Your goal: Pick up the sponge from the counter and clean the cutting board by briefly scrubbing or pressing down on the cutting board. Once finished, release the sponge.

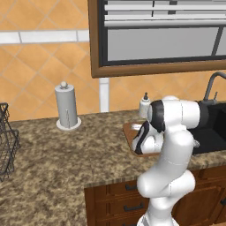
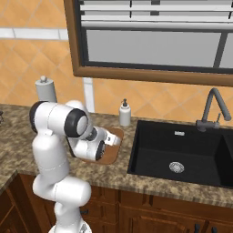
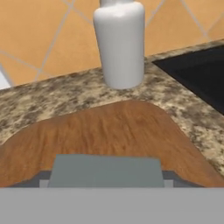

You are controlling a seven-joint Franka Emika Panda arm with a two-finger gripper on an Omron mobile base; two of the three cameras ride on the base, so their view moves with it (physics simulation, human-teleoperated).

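Observation:
The reddish-brown cutting board [image 3: 113, 127] lies on the speckled counter [image 1: 66, 154], just left of the sink; my arm covers most of it in the base views, leaving its near corner [image 2: 111, 157] and left edge [image 1: 129, 131] showing. My gripper [image 3: 105, 179] hangs low over the board's near part, with the grey-blue sponge [image 3: 105, 171] filling the gap between its two dark fingertips [image 3: 41, 178]. In the right base view the hand [image 2: 111, 139] points nearly level over the board. The sponge's yellow base is hidden.
A white soap bottle [image 3: 119, 43] stands at the wall just behind the board. The black sink [image 2: 182, 154] with its grey faucet [image 2: 211, 109] lies to the right. A paper towel holder [image 1: 67, 108] stands back left, a wire basket [image 1: 6, 141] at far left.

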